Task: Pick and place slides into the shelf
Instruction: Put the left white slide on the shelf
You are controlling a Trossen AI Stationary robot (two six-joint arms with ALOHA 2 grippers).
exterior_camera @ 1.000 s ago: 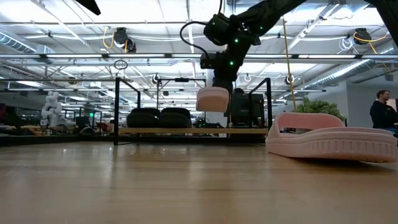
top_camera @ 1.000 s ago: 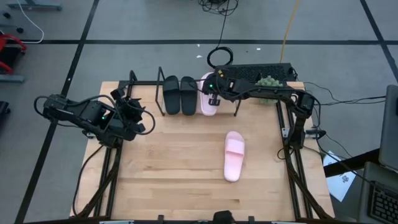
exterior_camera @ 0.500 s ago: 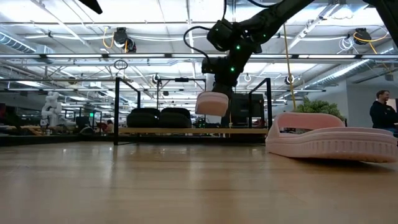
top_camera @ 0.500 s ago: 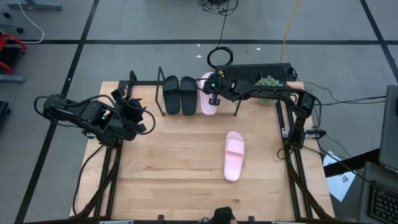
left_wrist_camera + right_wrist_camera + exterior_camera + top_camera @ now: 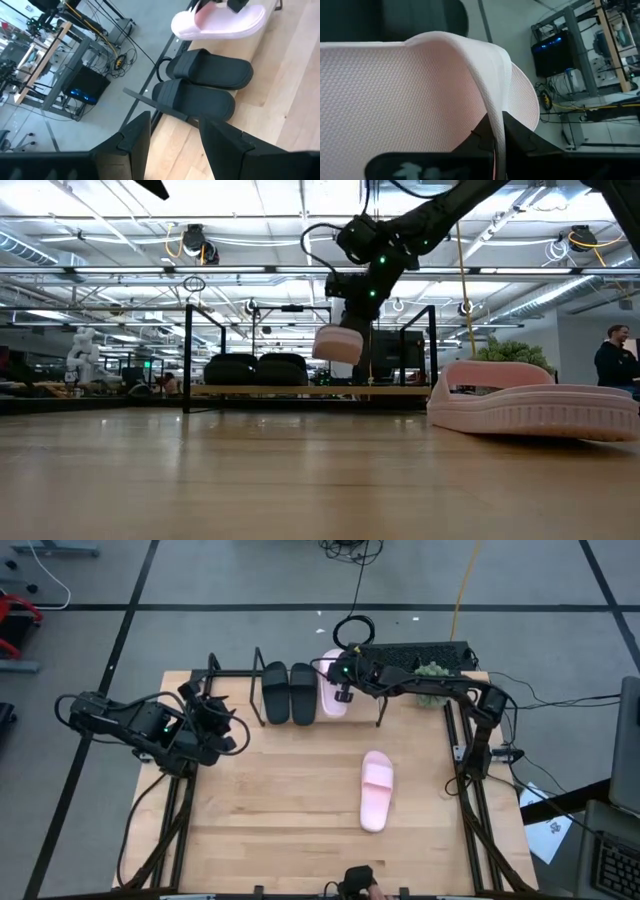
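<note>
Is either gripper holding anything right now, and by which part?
The right gripper is shut on a pink slide, pinching its strap, above the shelf. The left gripper is open and empty.

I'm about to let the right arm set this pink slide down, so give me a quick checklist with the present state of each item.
1. Right gripper gripping the held pink slide: ok, jaws pinch its strap in the right wrist view.
2. Held slide over the shelf: ok, it hangs above the board in the low view, not yet resting.
3. Free slot beside the black slides: ok, the board to their right is bare.
4. Black slides seated: ok, both sit side by side on the shelf.
5. Left gripper out of the way: ok, it waits open at the table's left.
6. Second pink slide reachable: ok, it lies alone mid-table.
</note>
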